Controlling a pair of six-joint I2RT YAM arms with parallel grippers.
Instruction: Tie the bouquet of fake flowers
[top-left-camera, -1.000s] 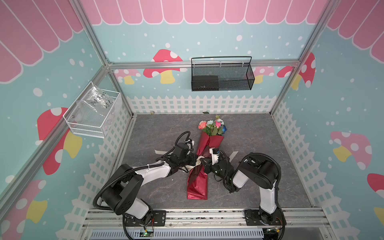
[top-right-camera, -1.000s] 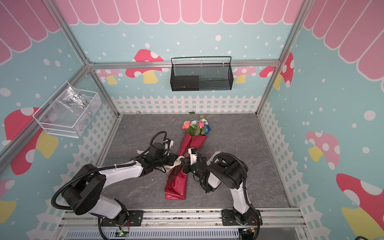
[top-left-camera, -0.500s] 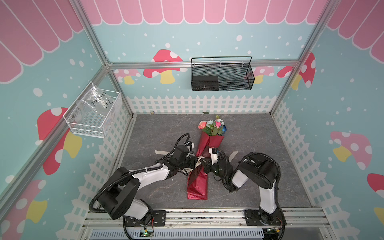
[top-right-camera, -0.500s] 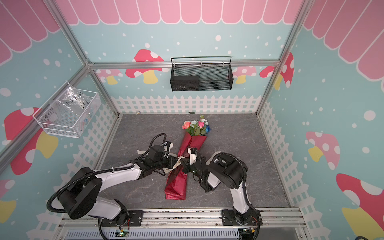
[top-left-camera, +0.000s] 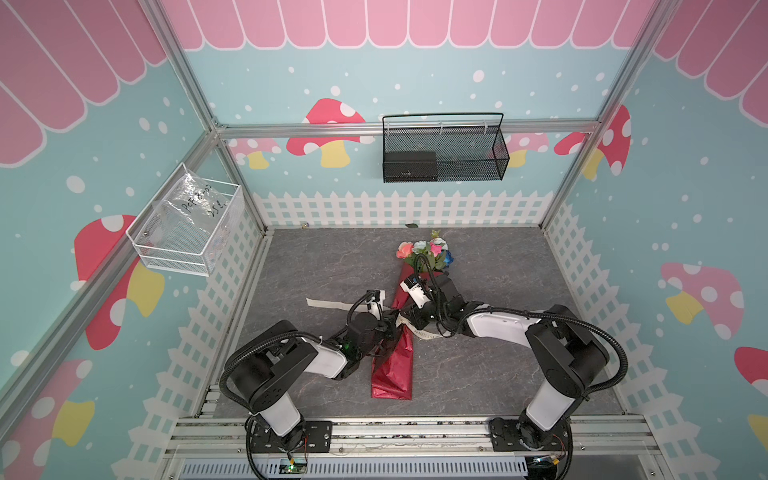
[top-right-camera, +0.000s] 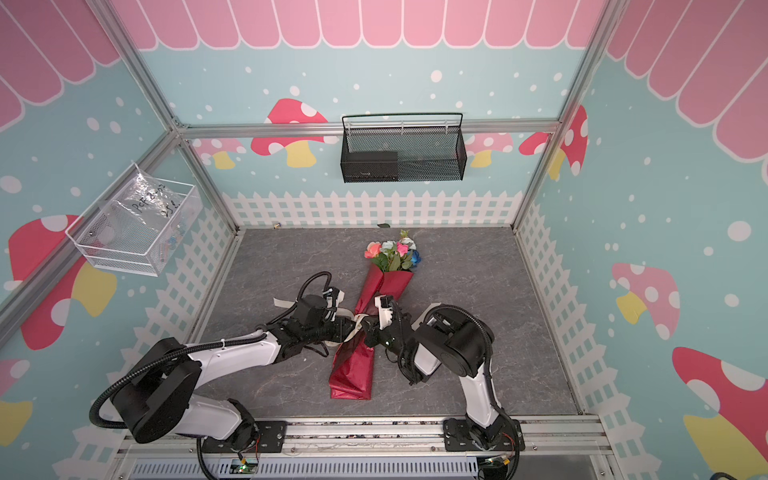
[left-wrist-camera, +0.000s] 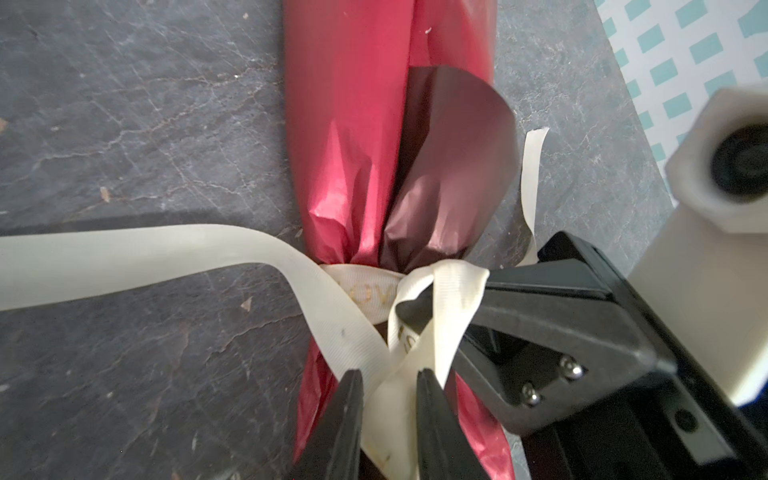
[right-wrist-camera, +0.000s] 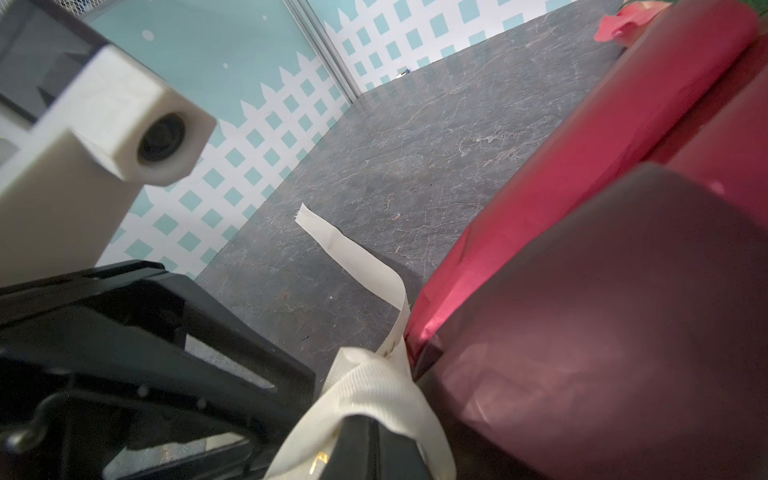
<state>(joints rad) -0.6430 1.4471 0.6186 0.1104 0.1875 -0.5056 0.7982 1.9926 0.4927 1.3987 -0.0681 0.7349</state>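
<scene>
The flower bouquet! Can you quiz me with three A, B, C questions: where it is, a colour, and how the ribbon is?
1. Where is the bouquet? A standing in a vase; B lying on the grey floor; C lifted in the air.
2. What colour is its wrapping paper? A red; B green; C yellow.
3. How is the cream ribbon? A rolled on a spool; B cut in pieces; C wound round the paper's pinched middle.
Answers: 1 B: both top views show it flat there. 2 A: shiny red in every view. 3 C: the left wrist view shows it cinching the paper.
</scene>
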